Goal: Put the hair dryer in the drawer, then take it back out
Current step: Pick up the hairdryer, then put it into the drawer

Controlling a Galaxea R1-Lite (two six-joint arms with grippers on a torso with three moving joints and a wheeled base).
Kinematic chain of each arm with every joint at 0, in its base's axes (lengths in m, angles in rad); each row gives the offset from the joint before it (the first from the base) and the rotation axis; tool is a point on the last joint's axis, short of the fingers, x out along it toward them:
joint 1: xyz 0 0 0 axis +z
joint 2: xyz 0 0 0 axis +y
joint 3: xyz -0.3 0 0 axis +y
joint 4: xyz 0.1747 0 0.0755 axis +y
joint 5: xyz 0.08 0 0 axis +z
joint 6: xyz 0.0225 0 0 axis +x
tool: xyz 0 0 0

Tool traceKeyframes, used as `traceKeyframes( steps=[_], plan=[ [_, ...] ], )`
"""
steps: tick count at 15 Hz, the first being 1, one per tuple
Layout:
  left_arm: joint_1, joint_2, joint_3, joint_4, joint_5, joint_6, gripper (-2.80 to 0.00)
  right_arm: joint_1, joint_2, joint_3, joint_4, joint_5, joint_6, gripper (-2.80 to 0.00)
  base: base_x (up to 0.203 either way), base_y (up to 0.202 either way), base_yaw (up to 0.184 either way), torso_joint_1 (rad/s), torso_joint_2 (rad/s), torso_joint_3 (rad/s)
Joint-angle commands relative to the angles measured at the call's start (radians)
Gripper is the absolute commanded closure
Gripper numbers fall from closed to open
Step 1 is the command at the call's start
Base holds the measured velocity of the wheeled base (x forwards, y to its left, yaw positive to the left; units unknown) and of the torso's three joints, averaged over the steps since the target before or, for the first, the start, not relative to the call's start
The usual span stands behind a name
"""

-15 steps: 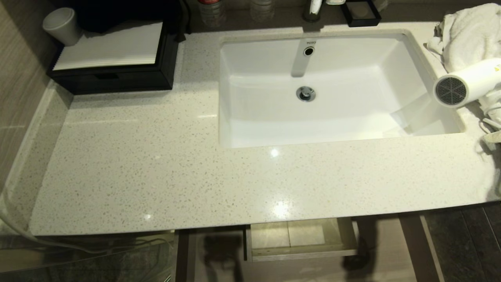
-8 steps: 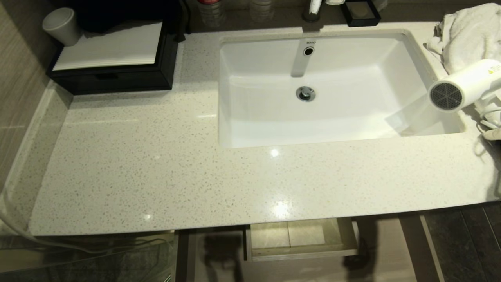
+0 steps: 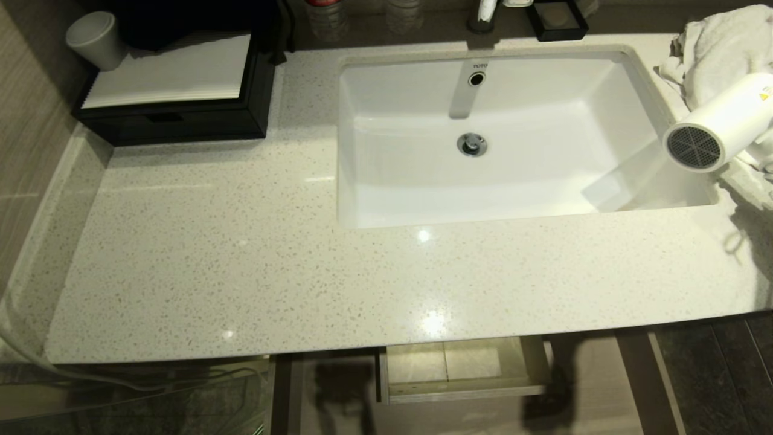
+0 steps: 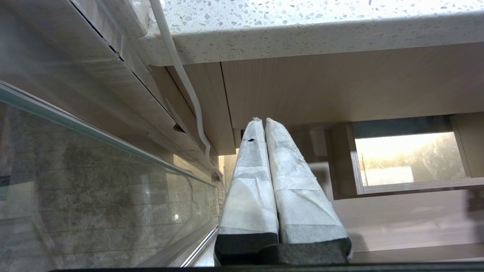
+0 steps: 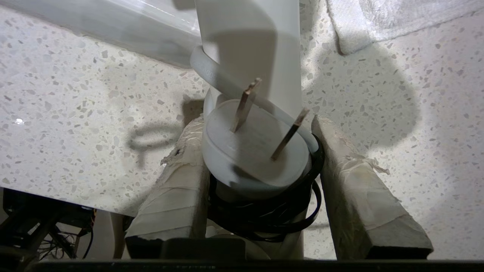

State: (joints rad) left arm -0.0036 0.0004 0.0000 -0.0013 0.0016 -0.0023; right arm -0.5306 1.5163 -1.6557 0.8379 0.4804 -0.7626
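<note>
The right gripper (image 5: 261,151) has its taped fingers (image 5: 177,189) clamped on the white hair dryer (image 3: 718,130) (grey mesh grille, plug and bundled cord between them) above the speckled bench (image 3: 362,278); the left gripper (image 4: 264,124) hangs with fingers pressed together.

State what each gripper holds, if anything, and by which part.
The right gripper holds the hair dryer by its handle end, its fingers either side of the bundled cord and plug. The left gripper, shut below the counter, holds nothing.
</note>
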Motion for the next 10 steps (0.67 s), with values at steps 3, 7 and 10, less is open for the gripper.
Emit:
traceKeyframes(
  steps=[3,7,10],
  plan=[
    [0.001,0.000,0.000,0.000,0.000,0.001,0.00,-0.001,-0.149,0.068,-0.004,0.003,-0.003,0.00,0.000,0.000,0.000,0.000,0.00,0.000],
    [0.001,0.000,0.000,0.000,0.000,-0.001,0.00,0.019,-0.289,0.128,-0.064,-0.002,0.086,0.00,0.000,0.000,0.000,0.000,0.00,0.000],
    [0.001,0.000,0.001,0.000,0.000,0.000,0.00,0.078,-0.371,0.199,-0.182,-0.053,0.226,0.00,0.000,0.000,0.000,0.000,0.00,0.000]
  ],
)
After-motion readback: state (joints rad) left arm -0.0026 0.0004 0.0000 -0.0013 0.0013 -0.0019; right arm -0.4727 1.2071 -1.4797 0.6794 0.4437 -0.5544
